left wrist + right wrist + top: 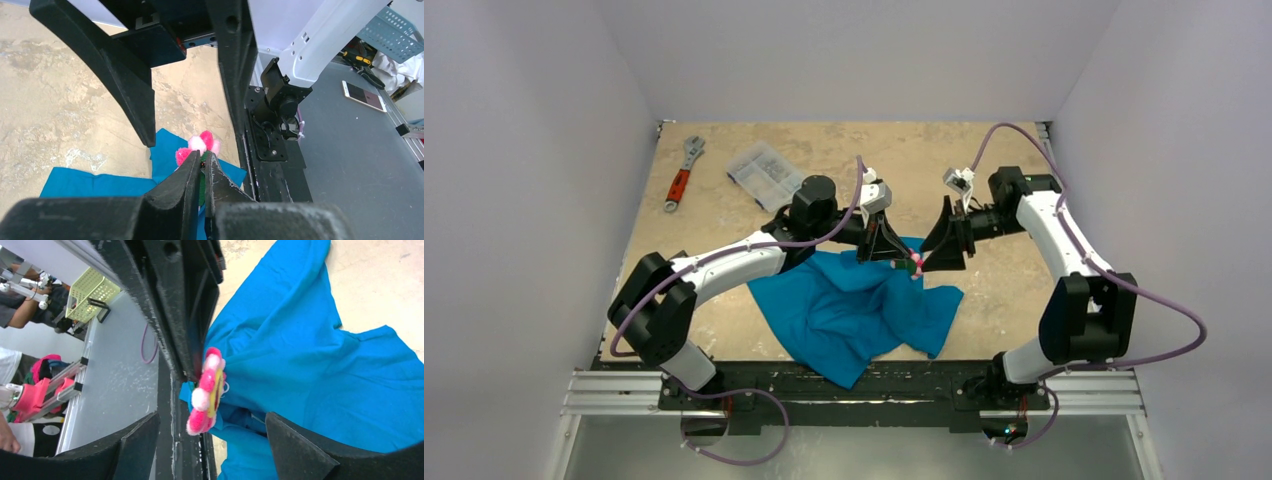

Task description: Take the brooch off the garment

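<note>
Brooch point(207, 390), pinched at the left gripper point(203, 160) tips between the released right gripper point(212, 432) jaws, is already off the garment point(310, 340).

We see our right end effector point(212, 420) with its two black fingers point(300, 450) spread wide at the bottom of the view, touching nothing. Above the gap between them, the pink-and-yellow flower brooch point(207, 392) stands edge-on. Its back is against the tips of the left end effector point(192, 365), which reaches down from the top. The teal T-shirt point(310, 340) lies rumpled behind it on the beige counter point(380, 275). The pin no longer sits in the cloth.
</note>
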